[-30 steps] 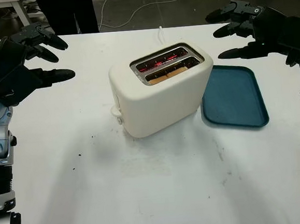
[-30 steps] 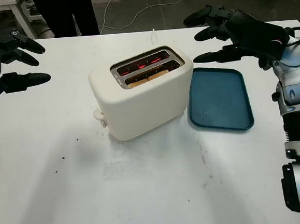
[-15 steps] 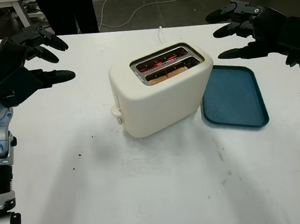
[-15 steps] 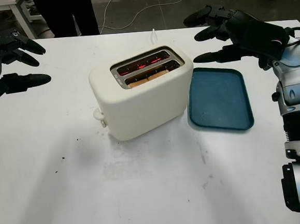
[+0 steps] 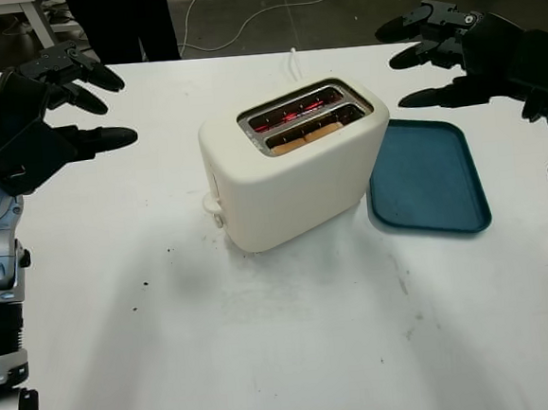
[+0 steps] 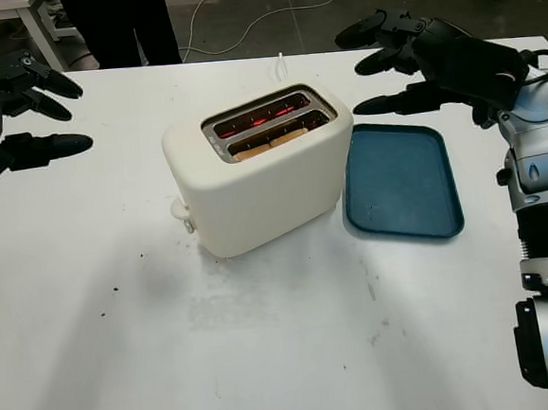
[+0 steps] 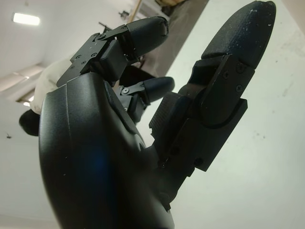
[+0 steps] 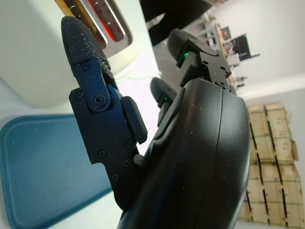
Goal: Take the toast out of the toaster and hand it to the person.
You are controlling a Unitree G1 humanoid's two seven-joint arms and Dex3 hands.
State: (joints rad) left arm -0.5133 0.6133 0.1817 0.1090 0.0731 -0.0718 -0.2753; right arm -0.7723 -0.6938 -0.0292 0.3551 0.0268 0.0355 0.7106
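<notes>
Fingers of the right hand (image 6: 438, 59) and left hand (image 5: 35, 119) are open and hold nothing, so the reach for the toast (image 5: 304, 136) sunk in the glowing toaster (image 5: 294, 161) hasn't begun and calls for a pinch from above.

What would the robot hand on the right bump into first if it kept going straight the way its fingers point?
Probably the toaster. The right robot hand is open, raised above the far end of the blue tray, fingers aimed across toward the toaster's top. Its height is hard to judge, so it might pass just over it.

Matt cream plastic toaster (image 5: 295, 165), smooth blue plastic tray (image 5: 429, 179), scuffed white table (image 5: 294, 336).
</notes>
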